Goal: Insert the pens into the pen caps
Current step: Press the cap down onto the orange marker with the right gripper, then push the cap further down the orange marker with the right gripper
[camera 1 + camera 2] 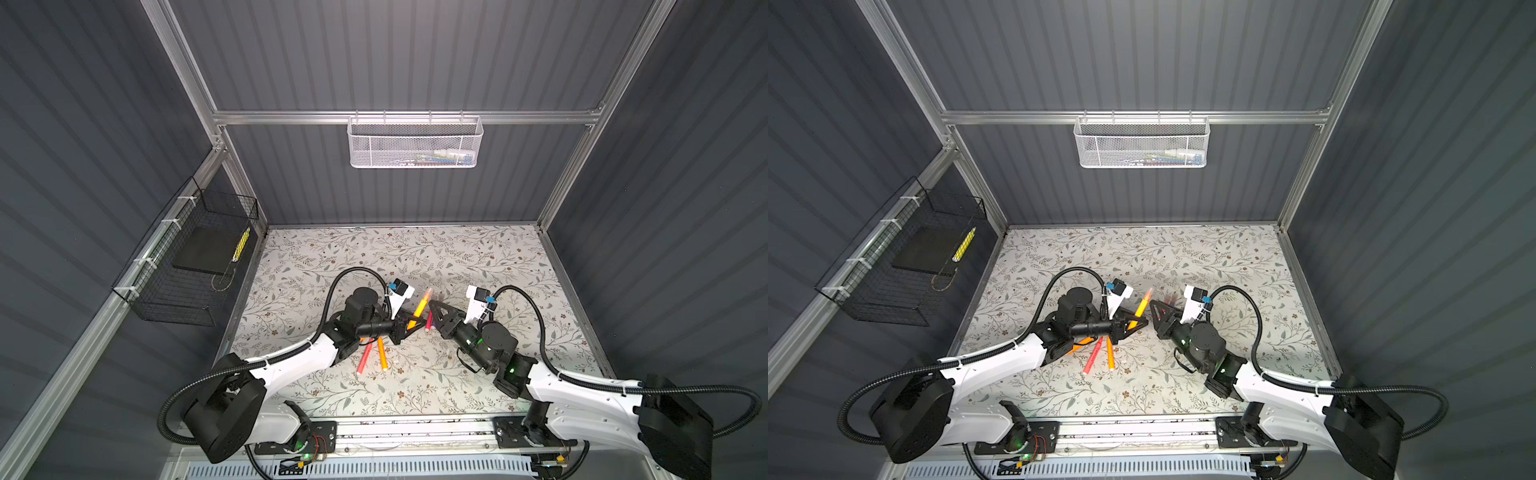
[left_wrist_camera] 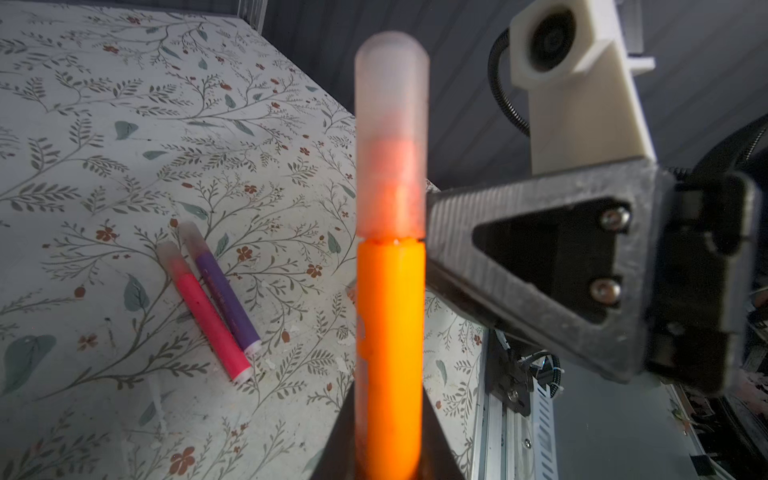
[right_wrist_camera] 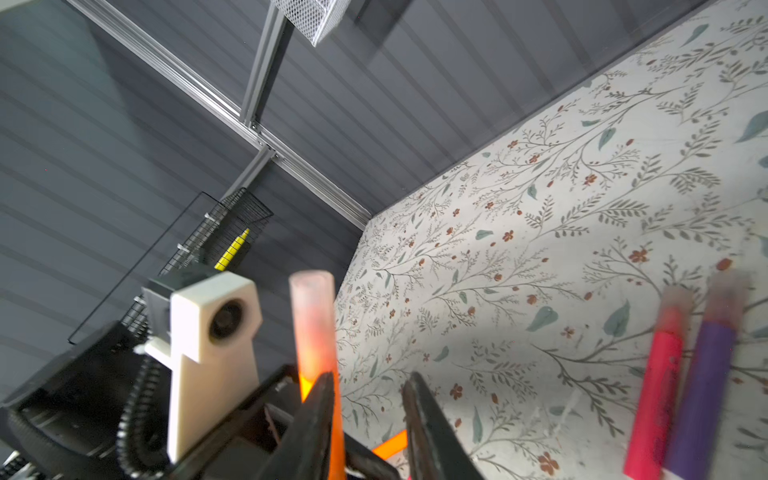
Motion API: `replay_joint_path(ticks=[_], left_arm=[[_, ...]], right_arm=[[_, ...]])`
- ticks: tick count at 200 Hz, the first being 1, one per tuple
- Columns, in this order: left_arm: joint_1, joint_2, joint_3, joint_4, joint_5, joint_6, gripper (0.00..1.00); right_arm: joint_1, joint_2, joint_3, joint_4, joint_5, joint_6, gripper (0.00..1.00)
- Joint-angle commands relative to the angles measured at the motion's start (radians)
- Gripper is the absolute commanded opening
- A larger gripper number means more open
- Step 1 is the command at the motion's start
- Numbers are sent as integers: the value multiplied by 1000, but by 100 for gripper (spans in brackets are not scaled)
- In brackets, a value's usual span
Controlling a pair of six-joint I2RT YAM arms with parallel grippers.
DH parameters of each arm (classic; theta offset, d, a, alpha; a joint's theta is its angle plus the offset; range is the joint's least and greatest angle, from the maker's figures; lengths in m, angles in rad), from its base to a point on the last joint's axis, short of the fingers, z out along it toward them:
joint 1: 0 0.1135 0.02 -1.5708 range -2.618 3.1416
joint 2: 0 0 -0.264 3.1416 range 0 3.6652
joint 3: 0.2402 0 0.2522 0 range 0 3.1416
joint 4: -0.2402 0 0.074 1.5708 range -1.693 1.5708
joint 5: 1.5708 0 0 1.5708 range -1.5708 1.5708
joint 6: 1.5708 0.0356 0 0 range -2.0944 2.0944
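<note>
My left gripper [image 1: 409,323] [image 1: 1133,323] [image 2: 388,436] is shut on an orange-yellow pen [image 1: 419,311] [image 2: 390,332] and holds it tilted above the table. A translucent pinkish pen cap [image 2: 390,124] [image 3: 313,324] [image 1: 427,294] sits on the pen's upper end. My right gripper [image 1: 432,306] [image 1: 1153,306] [image 3: 370,397] is open just beside that cap, with nothing between its jaws. One of its fingers [image 2: 519,216] nearly touches the seam between cap and pen. A capped red-pink pen [image 2: 208,320] [image 3: 656,382] and a capped purple pen [image 2: 226,299] [image 3: 702,395] lie side by side on the table.
A red-pink pen [image 1: 365,359] and two orange pens [image 1: 382,353] lie fanned out on the floral mat under my left arm. A white mesh basket [image 1: 415,143] hangs on the back wall. A black wire basket [image 1: 195,257] is fixed to the left wall.
</note>
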Motion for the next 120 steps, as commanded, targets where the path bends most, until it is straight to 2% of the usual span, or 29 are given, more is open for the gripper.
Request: replay_joint_path(ticks=[1,46,73,94,120], left_arm=[[5,-26,8,43,-9,6,0],[5,-19,9,36,-15,22,0],[5,-28,7,27,-28,31,0],[4,-28,11,21,-29,36,0],[3,-24,13,13,-31,45,0]], right_arm=[[4,-19,-7,-40,-15,-15,35],[4,-64,35,-41,-81,-64,48],[4,-113,45,-44,-78,-80,61],[1,-120,73,-60,-72,-98,65],[-23,-85,151,-122,-88,-106,66]])
